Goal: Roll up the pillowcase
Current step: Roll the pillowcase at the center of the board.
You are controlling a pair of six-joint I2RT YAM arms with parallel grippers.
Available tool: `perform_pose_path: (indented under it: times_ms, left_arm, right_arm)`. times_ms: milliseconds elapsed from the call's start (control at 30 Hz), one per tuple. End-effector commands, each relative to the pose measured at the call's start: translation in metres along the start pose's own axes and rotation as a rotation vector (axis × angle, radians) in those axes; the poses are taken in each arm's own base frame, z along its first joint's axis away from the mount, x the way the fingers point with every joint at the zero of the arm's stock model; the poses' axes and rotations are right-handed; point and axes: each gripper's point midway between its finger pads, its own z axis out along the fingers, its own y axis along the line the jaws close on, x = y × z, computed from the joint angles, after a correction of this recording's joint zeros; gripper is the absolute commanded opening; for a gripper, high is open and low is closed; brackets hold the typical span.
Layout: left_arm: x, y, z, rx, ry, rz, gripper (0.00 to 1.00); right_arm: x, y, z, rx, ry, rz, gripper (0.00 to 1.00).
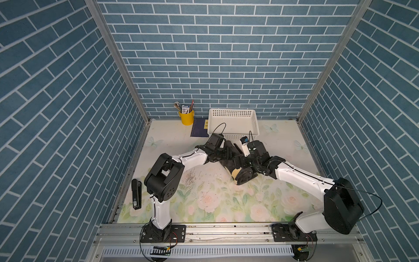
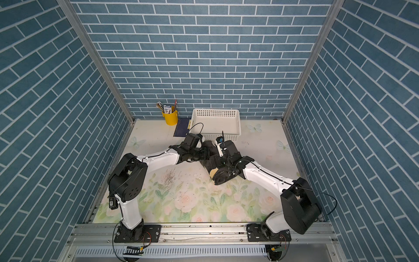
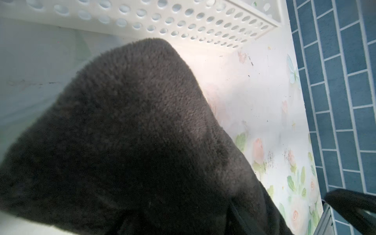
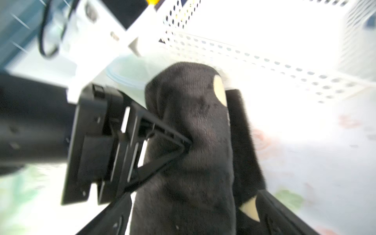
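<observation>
The pillowcase (image 1: 241,178) is a plush black roll with cream patches, lying slantwise on the floral table (image 1: 215,199) just in front of the white basket (image 1: 233,112); both top views show it (image 2: 221,177). My left gripper (image 1: 226,151) is shut on the roll's far end, and in the right wrist view one of its fingers (image 4: 175,145) presses into the cloth (image 4: 193,126). Black plush (image 3: 142,132) covers about half of the left wrist view. My right gripper (image 4: 189,213) stands open, with a finger on each side of the roll's middle.
A yellow cup of pens (image 1: 186,118) and a dark blue book (image 1: 199,130) sit by the back wall, left of the basket. A black stapler-like tool (image 1: 136,194) lies at the table's left edge. Blue brick walls close in three sides.
</observation>
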Motion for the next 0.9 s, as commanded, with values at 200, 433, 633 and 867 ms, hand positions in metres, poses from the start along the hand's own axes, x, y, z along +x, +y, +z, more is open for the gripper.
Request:
perform_pose_path:
  times_ms: [200, 433, 633, 867]
  left_arm:
    - [0.007, -0.004, 0.005, -0.013, 0.034, -0.001, 0.68]
    - [-0.027, -0.027, -0.034, 0.035, -0.067, -0.004, 0.74]
    - [-0.027, -0.036, -0.062, 0.1, -0.12, -0.052, 0.81]
    - [0.002, -0.034, -0.051, 0.242, -0.097, -0.187, 0.97]
  right_arm:
    - [0.067, -0.007, 0.03, 0.173, 0.231, -0.267, 0.88]
    - [0.084, -0.005, 0.04, -0.048, 0.282, -0.065, 0.22]
    - [0.077, -0.017, 0.032, -0.292, 0.209, 0.239, 0.18]
    - [0.084, -0.043, 0.029, -0.458, 0.171, 0.533, 0.19]
